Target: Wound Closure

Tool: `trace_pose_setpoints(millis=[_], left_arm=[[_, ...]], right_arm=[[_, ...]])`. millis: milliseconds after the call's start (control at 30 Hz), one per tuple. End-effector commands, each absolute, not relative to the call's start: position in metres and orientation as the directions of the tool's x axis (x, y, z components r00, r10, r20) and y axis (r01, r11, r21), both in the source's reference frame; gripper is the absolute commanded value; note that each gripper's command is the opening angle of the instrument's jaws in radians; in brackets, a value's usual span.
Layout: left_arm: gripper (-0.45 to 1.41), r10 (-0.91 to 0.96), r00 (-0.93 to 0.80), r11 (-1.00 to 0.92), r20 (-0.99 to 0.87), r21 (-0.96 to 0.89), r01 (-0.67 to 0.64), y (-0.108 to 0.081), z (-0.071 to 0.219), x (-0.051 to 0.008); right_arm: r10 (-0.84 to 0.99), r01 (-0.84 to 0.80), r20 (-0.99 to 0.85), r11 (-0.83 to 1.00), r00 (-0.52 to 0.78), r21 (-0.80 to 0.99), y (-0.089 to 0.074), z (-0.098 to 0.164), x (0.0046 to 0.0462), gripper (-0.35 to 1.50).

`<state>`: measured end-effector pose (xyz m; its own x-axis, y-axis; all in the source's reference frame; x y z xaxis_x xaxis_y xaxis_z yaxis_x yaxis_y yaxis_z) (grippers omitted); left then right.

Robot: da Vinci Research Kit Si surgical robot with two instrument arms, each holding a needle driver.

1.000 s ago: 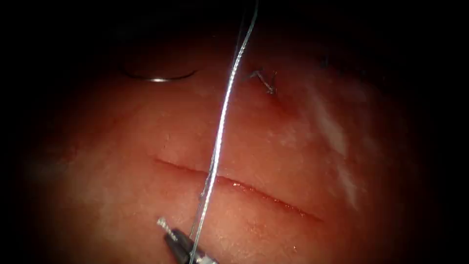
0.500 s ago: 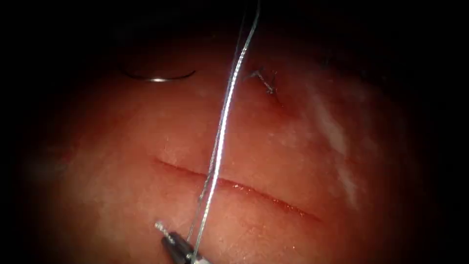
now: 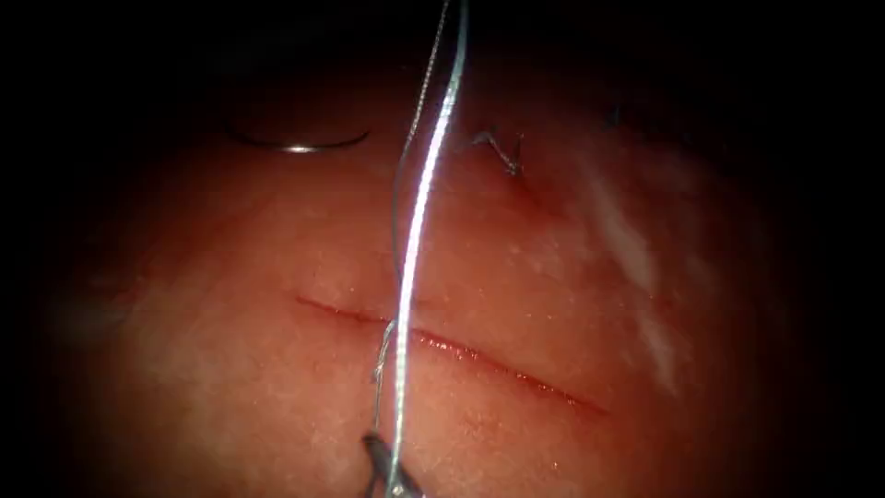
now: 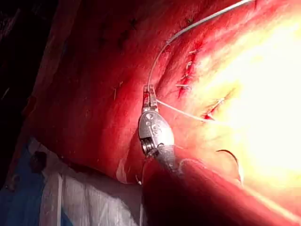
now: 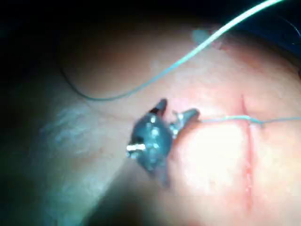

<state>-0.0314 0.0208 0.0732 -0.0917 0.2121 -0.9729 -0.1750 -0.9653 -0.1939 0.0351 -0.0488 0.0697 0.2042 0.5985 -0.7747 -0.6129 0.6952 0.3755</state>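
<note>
- Needle (image 3: 300,145) lies free on the tissue (image 3: 230,369), upper left of the endoscope frame.
- Cut (image 3: 442,349) remains unclosed; thread (image 3: 412,240) crosses it.
- Left tool (image 4: 149,94) is clamped on the thread.
- Right tool (image 5: 175,115) stands apart, gripping nothing.

Your needle (image 3: 300,145) lies loose on the tissue (image 3: 230,387), a thin curved sliver well up and to the left of the cut (image 3: 461,353), not in the flesh. Your thread (image 3: 419,203) runs as a bright, taut strand from the top of the endoscope view down across the cut's left part, a slacker second strand beside it. The left claw (image 4: 149,92) pinches the thread.
</note>
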Motion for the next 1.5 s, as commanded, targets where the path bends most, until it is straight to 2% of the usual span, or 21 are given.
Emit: trace_pose_setpoints(millis=[33,433,633,700,767,867,1000,1500], left_arm=[[-0.45,0.212,-0.070,-0.965,-0.975,-0.197,-0.171,0.021,0.073,-0.0316],[-0.45,0.228,0.090,-0.969,-0.970,-0.235,-0.082,0.014,0.065,-0.0273],[-0.45,0.218,0.140,-0.971,-0.966,-0.229,-0.072,0.011,0.063,-0.0254],[-0.45,0.226,0.162,-0.969,-0.961,-0.239,-0.067,0.009,0.063,-0.0248],[-0.45,0.233,0.177,-0.966,-0.956,-0.248,-0.067,0.008,0.062,-0.0245],[-0.45,0.240,0.186,-0.965,-0.953,-0.255,-0.059,0.006,0.062,-0.0244],[-0.45,0.253,0.184,-0.962,-0.950,-0.266,-0.053,0.003,0.062,-0.0248],[-0.45,0.290,0.187,-0.952,-0.939,-0.303,-0.045,-0.002,0.060,-0.0259]], right_arm=[[0.594,-0.595,-0.777,0.708,0.210,0.381,-0.050,0.069,0.0349,1.10],[0.553,-0.490,-0.781,0.787,0.291,0.375,-0.049,0.068,0.0293,1.10],[0.505,-0.444,-0.785,0.832,0.358,0.333,-0.046,0.068,0.0273,1.01],[0.496,-0.437,-0.787,0.839,0.366,0.325,-0.045,0.069,0.0270,0.91],[0.487,-0.432,-0.790,0.844,0.372,0.317,-0.044,0.069,0.0269,0.71],[0.487,-0.434,-0.789,0.844,0.375,0.315,-0.041,0.070,0.0271,0.11],[0.485,-0.415,-0.795,0.849,0.365,0.327,-0.039,0.071,0.0283,-0.35],[0.436,-0.335,-0.835,0.883,0.335,0.327,-0.033,0.079,0.0354,-0.35]])
